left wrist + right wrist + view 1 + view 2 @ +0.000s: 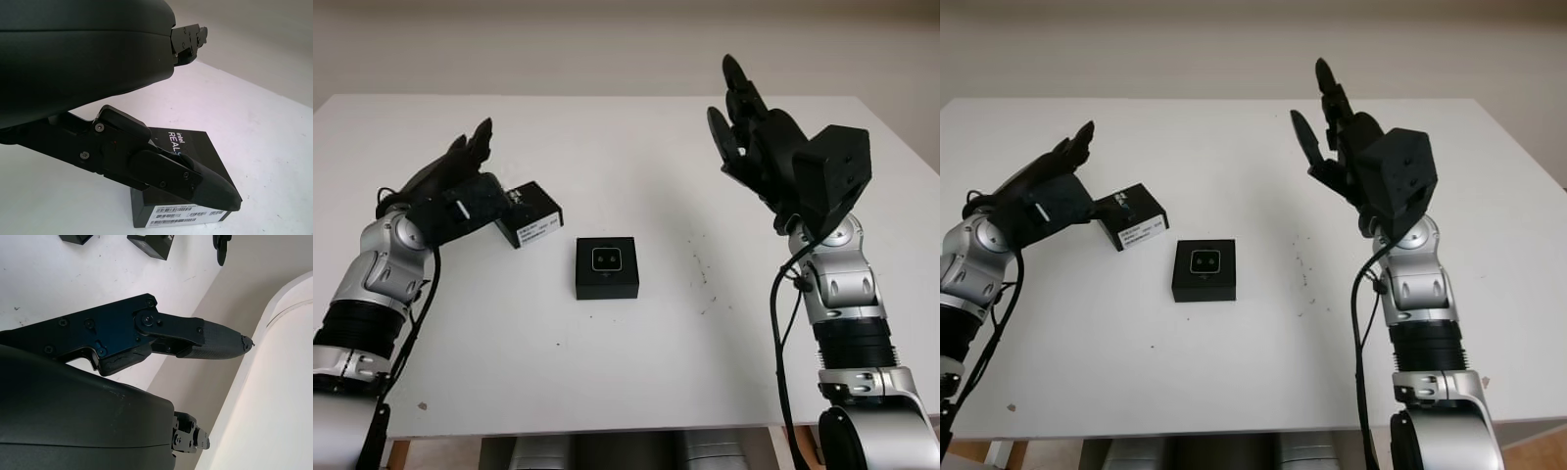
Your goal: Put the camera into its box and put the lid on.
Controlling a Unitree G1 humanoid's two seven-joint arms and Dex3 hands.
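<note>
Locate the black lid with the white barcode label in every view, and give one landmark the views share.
Left eye view: lid, left of centre, beside the left hand.
Right eye view: lid, left of centre.
Left wrist view: lid, just beyond a finger.
Right wrist view: lid, at the edge.
Shared landmark: the box holding the camera.

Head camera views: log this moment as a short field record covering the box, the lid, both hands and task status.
box: black open box near the middle of the white table, camera already seated inside it
lid: black lid with white label lying on the table, to the left of the box, apart from it
left hand: open, holding nothing, above the table right beside the lid
right hand: open, raised on the table's right side, holding nothing
status: camera in box, lid not yet on
</note>
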